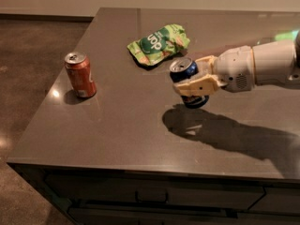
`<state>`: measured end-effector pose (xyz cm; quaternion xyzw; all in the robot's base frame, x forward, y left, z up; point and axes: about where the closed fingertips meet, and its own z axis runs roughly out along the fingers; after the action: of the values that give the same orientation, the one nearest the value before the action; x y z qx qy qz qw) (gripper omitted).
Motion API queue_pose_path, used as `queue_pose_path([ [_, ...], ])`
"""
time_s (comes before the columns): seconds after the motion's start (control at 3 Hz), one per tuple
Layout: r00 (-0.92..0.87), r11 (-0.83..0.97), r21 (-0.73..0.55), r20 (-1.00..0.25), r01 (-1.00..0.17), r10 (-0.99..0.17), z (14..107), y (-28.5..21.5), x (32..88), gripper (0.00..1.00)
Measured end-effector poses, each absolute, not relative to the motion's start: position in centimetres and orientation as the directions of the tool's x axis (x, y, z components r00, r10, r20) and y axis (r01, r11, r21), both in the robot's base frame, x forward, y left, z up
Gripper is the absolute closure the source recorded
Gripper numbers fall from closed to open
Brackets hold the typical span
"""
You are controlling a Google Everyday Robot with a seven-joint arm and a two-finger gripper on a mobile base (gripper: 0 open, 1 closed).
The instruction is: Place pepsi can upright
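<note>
The pepsi can [186,71] is dark blue with a silver top. It hangs in the air above the middle of the grey table [122,125], nearly upright with its top tilted slightly left. My gripper [196,81] comes in from the right and is shut on the can's body, its cream fingers [197,86] wrapped around it. The can's shadow falls on the table just below it. The can does not touch the table.
A red-orange can [80,74] stands upright near the table's left edge. A crumpled green chip bag [159,43] lies behind the pepsi can. The table's front edge runs along the bottom, with drawers beneath. Dark floor lies to the left.
</note>
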<state>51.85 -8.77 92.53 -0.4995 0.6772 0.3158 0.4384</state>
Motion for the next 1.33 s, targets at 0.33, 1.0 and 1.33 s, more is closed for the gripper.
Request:
queue_pose_path([
  [0.33,-0.104,0.315,0.004,-0.947,-0.949,-0.302,91.9,-8.9,52.2,1.00],
  [1.0,-0.082,0.288,0.046,-0.990,-0.956,-0.112,90.7,-9.2,52.9,0.85],
  [1.33,-0.071,0.266,0.058,-0.997,-0.962,-0.041,90.2,-9.4,53.2,0.62],
])
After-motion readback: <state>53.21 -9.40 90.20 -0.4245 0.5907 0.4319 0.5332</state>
